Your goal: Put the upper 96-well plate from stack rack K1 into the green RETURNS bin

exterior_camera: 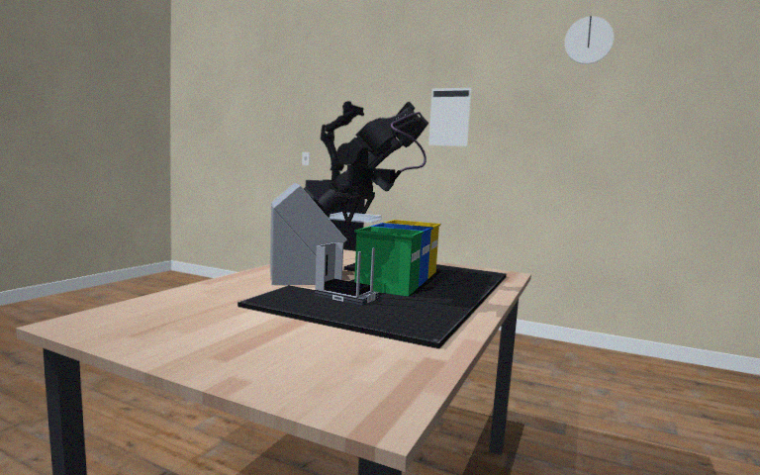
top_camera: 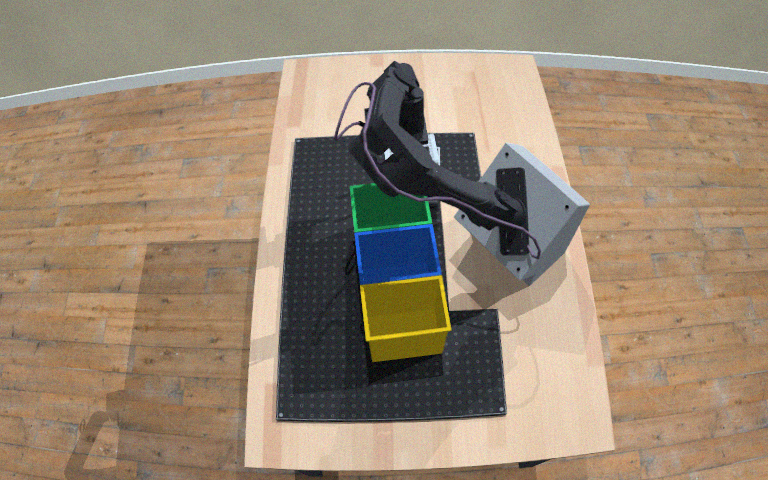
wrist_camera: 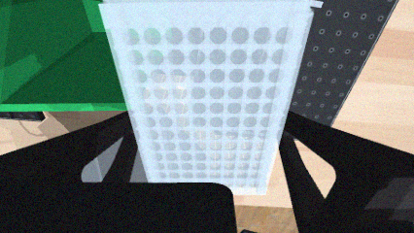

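Note:
My gripper (wrist_camera: 208,116) (top_camera: 430,151) (exterior_camera: 355,213) is shut on the white 96-well plate (wrist_camera: 209,92) (top_camera: 434,148) (exterior_camera: 357,218), gripping it by its two long sides. It holds the plate level in the air beside the green bin (wrist_camera: 49,58) (top_camera: 392,227) (exterior_camera: 387,258), a little above the rim. In the wrist view the plate's far left corner overlaps the bin's near edge. The stack rack K1 (exterior_camera: 328,264) stands on the black mat (exterior_camera: 431,306) (top_camera: 317,297) in front of the green bin. I cannot make out the lower plate in it.
A blue bin (top_camera: 397,255) (exterior_camera: 426,249) and a yellow bin (top_camera: 403,315) (exterior_camera: 434,243) stand upright in a row touching the green bin. The arm's grey wedge-shaped base block (top_camera: 531,202) (exterior_camera: 296,240) stands to one side of the bins.

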